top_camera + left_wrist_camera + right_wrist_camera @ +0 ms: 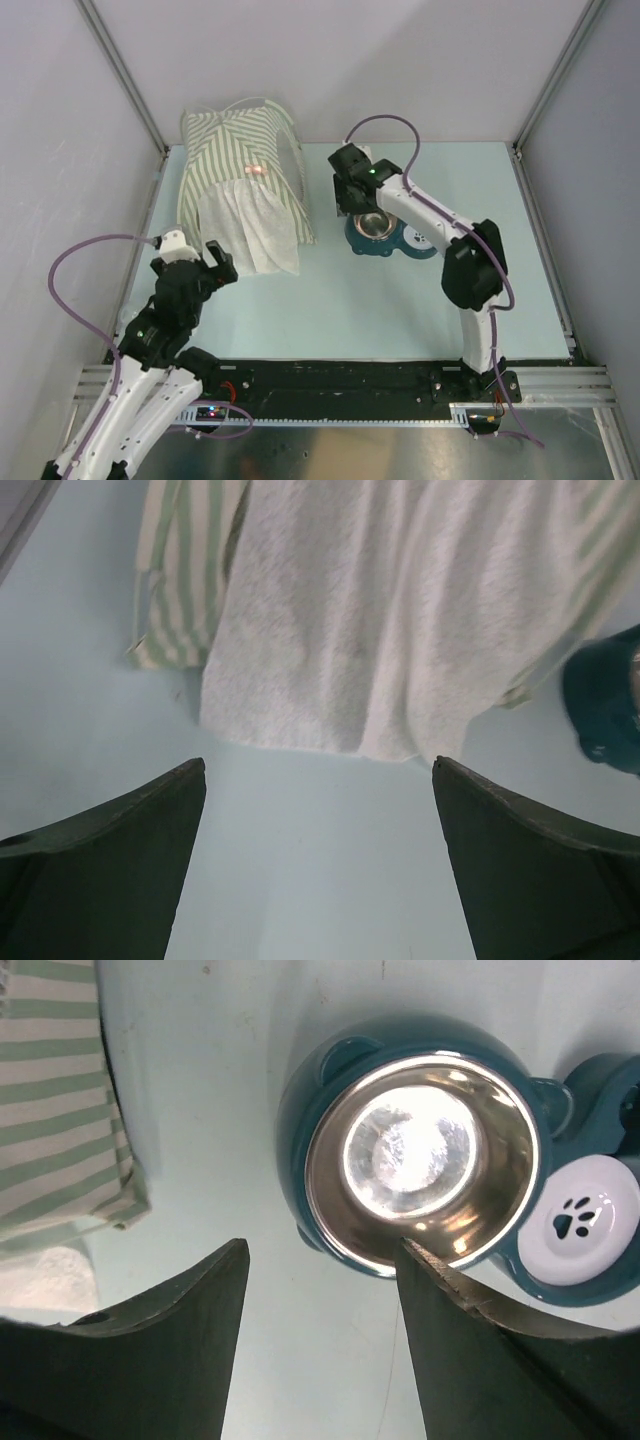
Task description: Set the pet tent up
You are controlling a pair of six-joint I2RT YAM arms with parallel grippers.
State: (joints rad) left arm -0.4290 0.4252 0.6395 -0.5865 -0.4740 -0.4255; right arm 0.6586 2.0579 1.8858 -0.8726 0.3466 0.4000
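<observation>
The pet tent [240, 170], olive-grey and white striped fabric with a small pink-red mark, stands at the back left of the table. Its sheer white flap [250, 228] hangs down the near side. In the left wrist view the flap [380, 620] fills the top, striped fabric beside it. My left gripper [200, 265] is open and empty, just short of the flap's lower left edge. My right gripper [352, 190] is open and empty, hovering to the right of the tent by the bowl. The tent's striped corner [60, 1120] shows in the right wrist view.
A teal pet feeder [385, 232] with a steel bowl [425, 1155] and a white paw-print lid [580, 1220] sits right of the tent, under my right arm. Metal frame posts and grey walls enclose the table. A black rail runs along the near edge [340, 380].
</observation>
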